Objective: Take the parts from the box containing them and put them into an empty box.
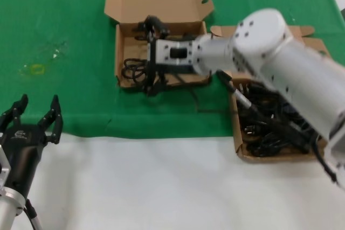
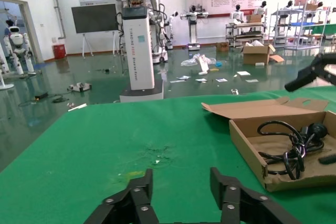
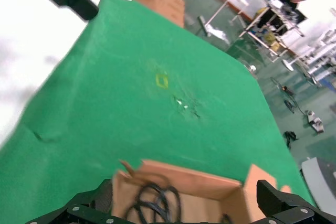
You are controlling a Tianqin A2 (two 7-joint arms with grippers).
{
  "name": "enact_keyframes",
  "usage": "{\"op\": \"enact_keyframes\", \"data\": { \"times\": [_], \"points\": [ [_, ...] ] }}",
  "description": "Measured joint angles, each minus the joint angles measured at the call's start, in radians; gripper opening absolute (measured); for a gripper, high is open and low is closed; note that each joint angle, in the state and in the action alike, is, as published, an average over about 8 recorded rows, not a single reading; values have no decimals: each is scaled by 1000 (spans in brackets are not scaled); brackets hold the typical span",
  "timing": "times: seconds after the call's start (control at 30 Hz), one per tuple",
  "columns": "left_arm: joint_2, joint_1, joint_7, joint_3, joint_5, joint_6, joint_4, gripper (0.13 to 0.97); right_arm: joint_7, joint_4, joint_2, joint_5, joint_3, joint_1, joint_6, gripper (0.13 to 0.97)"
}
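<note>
1. Over the box on the green cloth (image 1: 64, 20), the right gripper (image 1: 153, 60) hangs low above the tray; in the right wrist view its fingers stand wide apart with nothing between them.
2. Directly beneath it, the receiving box (image 1: 121, 41) holds a looped power cord (image 1: 132, 68) with its plug, seen clearly in the left wrist view lying on the box floor.
3. To the robot's right, the source box (image 1: 237, 133) is well filled with a tangle of black cords (image 1: 269, 125), so most of the work appears to remain.
4. A loose cord strand (image 1: 202, 103) trails across the cloth between the two boxes; whose bundle it belongs to is unclear.
5. Well apart, at the near left over the white surface (image 1: 161, 187), the left gripper (image 1: 35, 114) waits spread and unladen.
</note>
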Motion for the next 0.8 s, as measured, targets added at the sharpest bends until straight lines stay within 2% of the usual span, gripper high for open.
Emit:
{"op": "enact_keyframes", "data": {
  "times": [0.07,0.2,0.47,0.5,0.77,0.8],
  "points": [
    [0,0,0,0,0,0,0,383,18,37,8,-3,31,-40,19,966],
    [0,0,0,0,0,0,0,383,54,110,24,-8,92,-119,56,966],
    [0,0,0,0,0,0,0,601,126,257,56,-20,215,-278,131,966],
    [0,0,0,0,0,0,0,601,135,275,60,-21,229,-298,141,966],
    [0,0,0,0,0,0,0,795,208,423,92,-32,353,-459,216,966],
    [0,0,0,0,0,0,0,795,216,441,96,-34,368,-479,225,966]
  ]
}}
